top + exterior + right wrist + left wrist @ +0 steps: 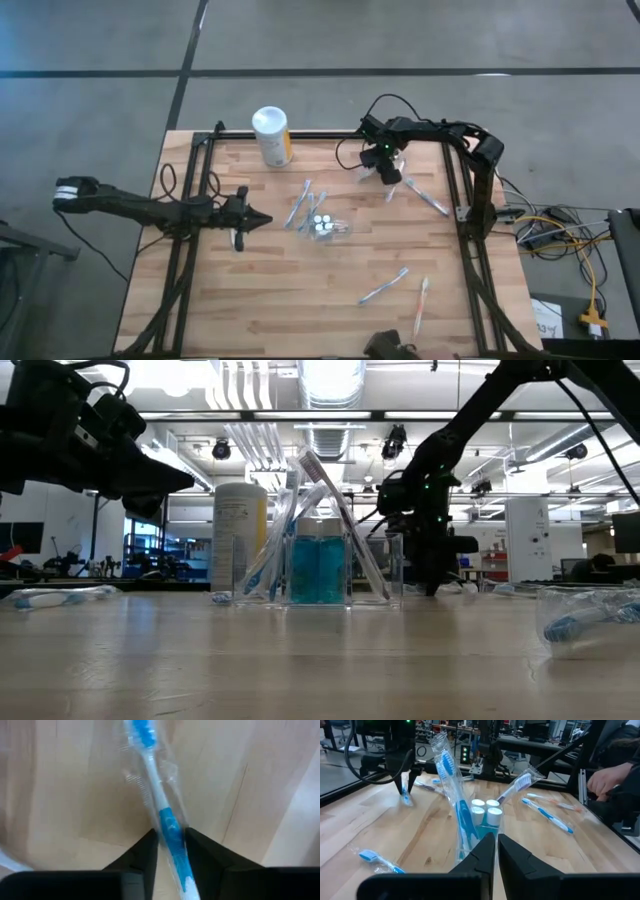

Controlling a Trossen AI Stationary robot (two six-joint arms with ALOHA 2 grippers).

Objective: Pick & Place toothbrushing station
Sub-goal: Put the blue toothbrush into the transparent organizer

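Mid-task at the toothbrushing station: I have the right gripper [169, 845] near the far right corner of the bench [250, 300], its fingers closing on a wrapped blue-and-white toothbrush [162, 815] that lies between them on the wood.

At the middle of the bench stands the clear plastic cup [328, 229], already holding four small teal tubes with white caps [485, 812] and several wrapped toothbrushes leaning out of it [451, 790]. I judge the filling well along but not finished.

Still loose are a toothbrush along the right edge [426, 197], two more toward the near right corner [384, 287] [421, 305], one lying by the left arm [380, 861], one beside the cup and one by the right gripper.

My left gripper [496, 851] waits toward the left edge, pointed at the cup, its fingers drawn almost together on nothing.

A white canister with a yellow label [272, 137] stands at the far edge, apart from the set. A person's hand [605, 777] shows beyond the bench's edge.

The brush I am closing on goes to the cup next, I expect, then the six strays.
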